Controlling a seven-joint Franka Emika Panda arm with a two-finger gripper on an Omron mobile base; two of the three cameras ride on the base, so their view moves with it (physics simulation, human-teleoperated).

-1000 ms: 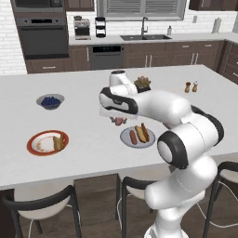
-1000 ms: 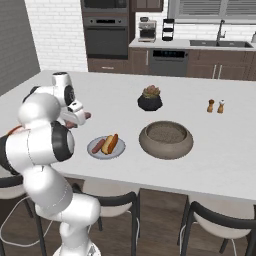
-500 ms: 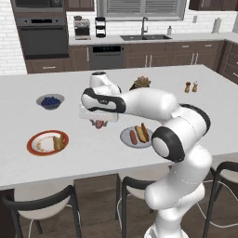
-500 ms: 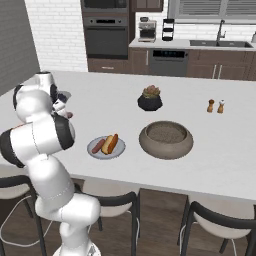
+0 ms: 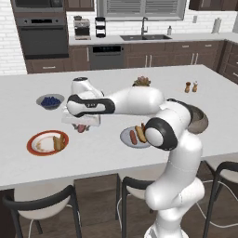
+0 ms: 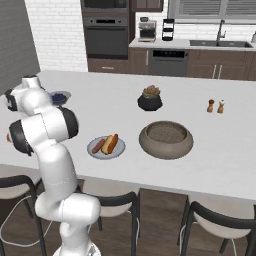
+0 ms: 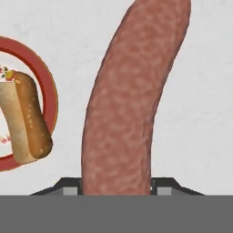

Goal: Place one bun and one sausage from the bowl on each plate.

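My gripper (image 5: 82,125) is shut on a reddish-brown sausage (image 7: 127,104), which hangs over bare counter just right of the orange-rimmed plate (image 5: 36,148). In the hand view the sausage stands between the fingertips (image 7: 69,189) of my gripper (image 7: 116,189). The orange-rimmed plate (image 7: 49,79) lies to its left with a golden bun (image 7: 28,119) on it. That bun (image 5: 58,142) is alone on its plate. The grey plate (image 6: 95,151) carries a sausage (image 6: 98,146) and a bun (image 6: 111,143). The brown-grey bowl (image 6: 166,139) looks empty.
A small bowl of blue berries (image 5: 50,101) sits behind the orange-rimmed plate. A black plant pot (image 6: 150,98) and two shakers (image 6: 216,106) stand further back on the white island counter (image 5: 107,153). Stools line the near edge.
The arm has swung left across the counter, carrying the sausage from beside the grey plate to just right of the orange-rimmed plate. Plates and bowl have not moved.
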